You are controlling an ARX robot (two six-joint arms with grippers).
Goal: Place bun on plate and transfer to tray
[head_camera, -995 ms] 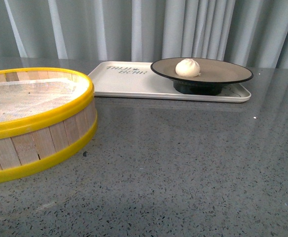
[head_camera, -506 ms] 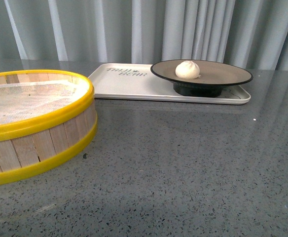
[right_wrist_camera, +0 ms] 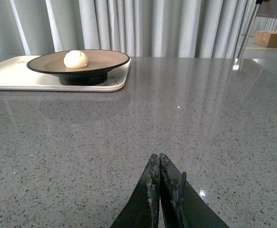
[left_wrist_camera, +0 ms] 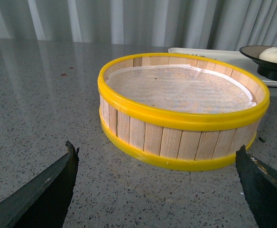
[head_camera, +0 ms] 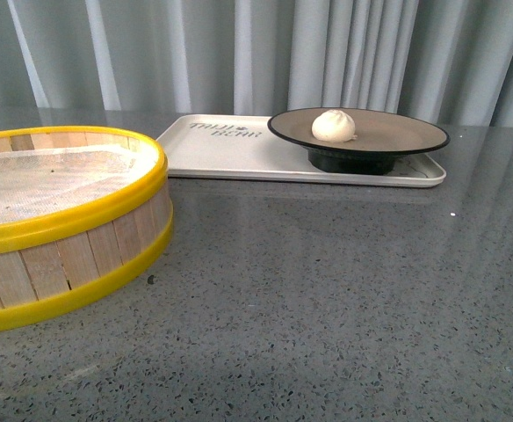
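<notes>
The off-white bun (head_camera: pixel 334 126) rests on the black-rimmed tan plate (head_camera: pixel 397 132), and the plate stands on the right end of the cream tray (head_camera: pixel 230 151) at the far side of the table. Neither arm shows in the front view. In the left wrist view my left gripper (left_wrist_camera: pixel 156 154) is open, its dark fingers (left_wrist_camera: pixel 58 183) wide apart over bare table just short of the steamer basket. In the right wrist view my right gripper (right_wrist_camera: pixel 156 158) is shut on nothing, low over the table, well away from the plate (right_wrist_camera: pixel 105 59) and bun (right_wrist_camera: pixel 76 59).
A yellow-rimmed wooden steamer basket (head_camera: pixel 72 220) with a white cloth liner fills the near left. Grey speckled tabletop (head_camera: pixel 344 290) lies between it and the tray. Pale curtains (head_camera: pixel 239 53) hang behind. A cardboard box (right_wrist_camera: pixel 271 38) sits far off in the right wrist view.
The front view has shifted slightly, so the basket and tray sit a little differently in the frame. Bun, plate and tray keep their places relative to each other.
</notes>
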